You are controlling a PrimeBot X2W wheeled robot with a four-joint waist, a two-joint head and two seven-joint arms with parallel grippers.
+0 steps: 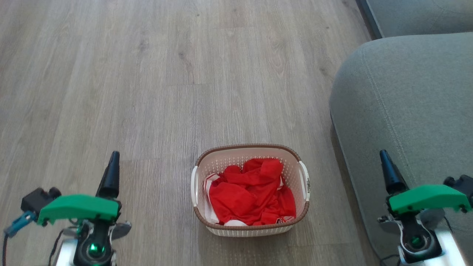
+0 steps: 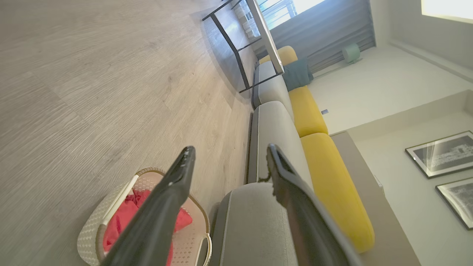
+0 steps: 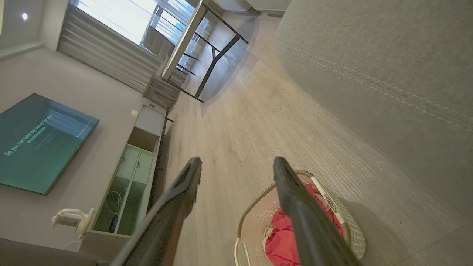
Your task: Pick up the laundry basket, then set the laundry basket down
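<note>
Left gripper [image 2: 231,151] and right gripper [image 3: 237,160] hang with jaws spread and empty, flanking the laundry basket [image 1: 251,229] on the floor [image 1: 147,74], just left of the sofa [image 1: 406,103].

If one side takes its handle [image 1: 194,181] before the other, the basket would likely tilt and shed the red garment [image 1: 251,192]. The right arm, over the sofa's edge, may drag on the upholstery. The wrist views show each finger pair parted. The head view gives one finger apiece, but shows both handles and the gaps to them.
</note>
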